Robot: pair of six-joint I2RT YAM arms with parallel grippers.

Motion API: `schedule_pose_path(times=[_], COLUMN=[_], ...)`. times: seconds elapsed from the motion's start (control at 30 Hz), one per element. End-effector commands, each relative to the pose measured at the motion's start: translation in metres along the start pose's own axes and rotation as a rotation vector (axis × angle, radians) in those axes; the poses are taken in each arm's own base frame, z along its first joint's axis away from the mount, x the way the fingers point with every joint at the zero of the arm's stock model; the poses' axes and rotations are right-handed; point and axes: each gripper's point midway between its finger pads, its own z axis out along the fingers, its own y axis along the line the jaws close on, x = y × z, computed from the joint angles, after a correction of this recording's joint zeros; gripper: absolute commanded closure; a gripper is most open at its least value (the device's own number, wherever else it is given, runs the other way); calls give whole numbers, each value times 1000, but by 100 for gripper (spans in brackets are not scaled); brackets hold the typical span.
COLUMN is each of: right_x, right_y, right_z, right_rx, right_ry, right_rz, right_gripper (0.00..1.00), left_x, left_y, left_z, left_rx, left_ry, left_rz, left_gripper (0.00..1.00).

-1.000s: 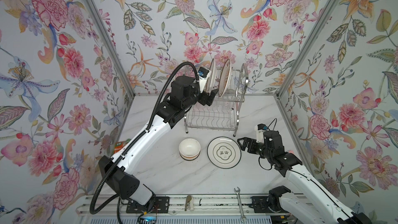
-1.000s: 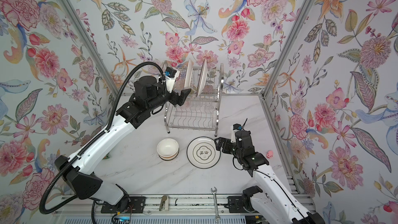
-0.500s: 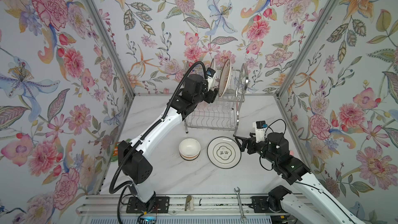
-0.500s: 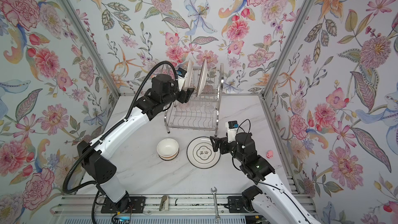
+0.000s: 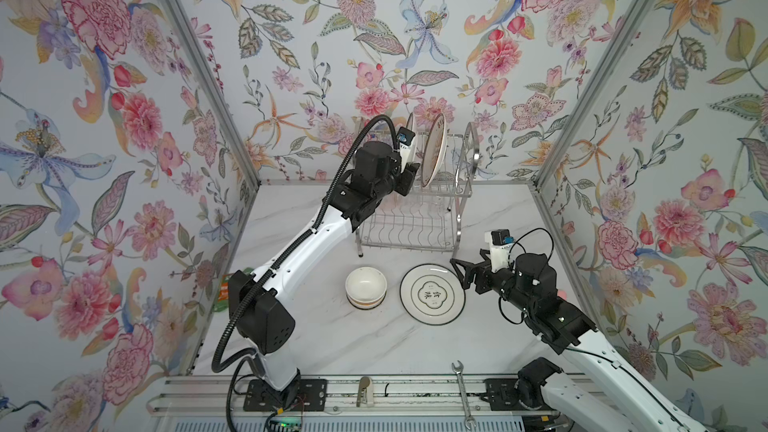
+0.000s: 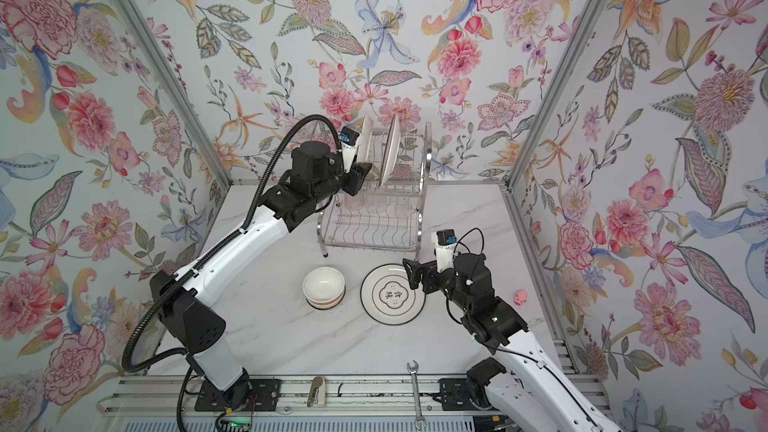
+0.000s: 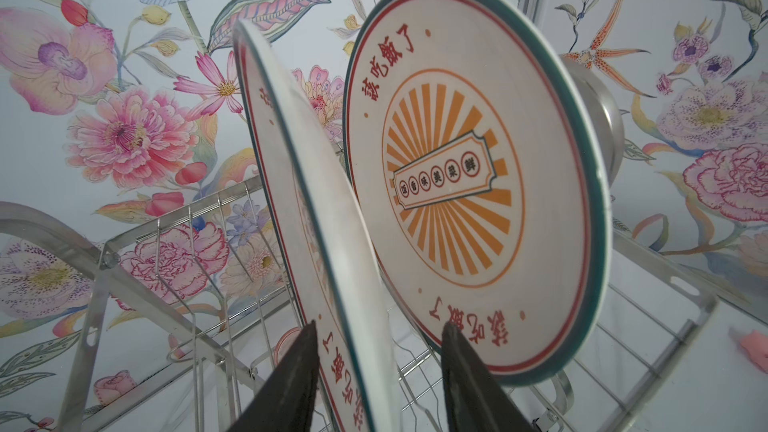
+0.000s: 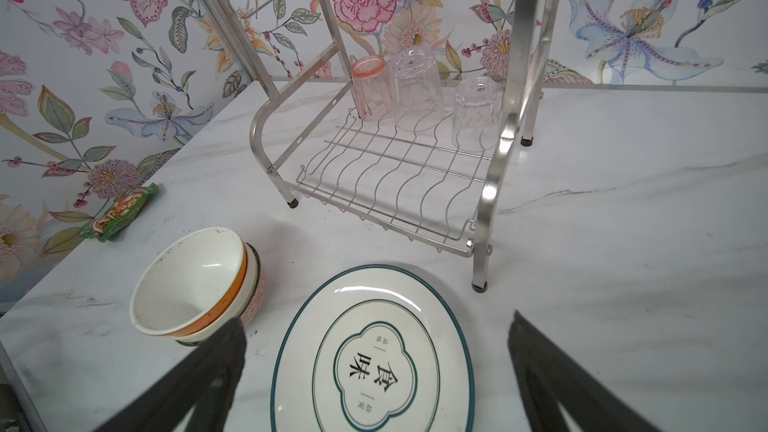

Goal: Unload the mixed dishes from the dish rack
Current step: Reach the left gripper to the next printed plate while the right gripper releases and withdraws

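A two-tier shiny steel wire dish rack point(image 5: 411, 222) point(image 6: 374, 222) stands at the back of the white marble tabletop point(image 5: 332, 347). Two white round plates stand upright in the slots of its upper shelf. The left gripper point(image 5: 409, 178) point(image 7: 379, 326) is raised to that shelf. In the left wrist view, its black fingers point(image 7: 291, 388) straddle the lower rim of the nearer white plate with red lettering point(image 7: 320, 243). The fingers are partly closed. One lies against the plate's face, while a gap shows between the rim and the other, so the plate is not pinched. Just behind it stands the white plate with the orange sunburst centre point(image 7: 457, 184) point(image 5: 432, 151).

On the lower shelf, at its back, a pink tumbler point(image 8: 372, 85) and two clear tumblers point(image 8: 415, 85) point(image 8: 476, 114) sit mouth-down.

In front of the rack, a white plate with a green rim and black characters point(image 5: 432, 292) point(image 8: 374, 367) lies flat on the tabletop. Beside it is a nested stack of bowls point(image 5: 365, 286) point(image 8: 191, 284), with a white one on top. The right gripper point(image 5: 463, 274) point(image 8: 376, 322) hovers over the right rim of this flat plate, its fingers point(image 8: 199, 376) spread wide and holding nothing.

A green-orange snack packet point(image 8: 122, 211) lies by the left wall. A steel wrench point(image 5: 461, 388) rests at the front edge.
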Motion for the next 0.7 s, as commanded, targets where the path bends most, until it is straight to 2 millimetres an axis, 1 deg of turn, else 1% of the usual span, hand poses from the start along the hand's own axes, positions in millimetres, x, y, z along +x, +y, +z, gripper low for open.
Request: schedule_pose_path(times=[0.0,0.17,0.4,0.53,0.6,0.67], right_x=[-16,-20,-25,-27,-26,-28], right_y=[7,8,11,15,16,18], right_z=[-2,-3,-5,-5,-5,-5], right_rx=[-23,-29,-42,-61,-68,-81], right_ry=[-48,-65,-82,-96,-92,-95], right_rz=[-38,-50,-53,-63,-68,-66], right_gripper=[1,1,1,1,1,1], left_x=[-10,-10,-11,-11,-13,-13], left_y=[6,6,6,6,6,6], left_z=[5,7,6,2,0,-2], left_rx=[-6,-7,-6,-8,-9,-8], left_ry=[-36,-37,-58,-71,-85,-90], left_rz=[-19,-27,-58,-77,-82,-83], left_gripper=[54,62,67,70,76,78])
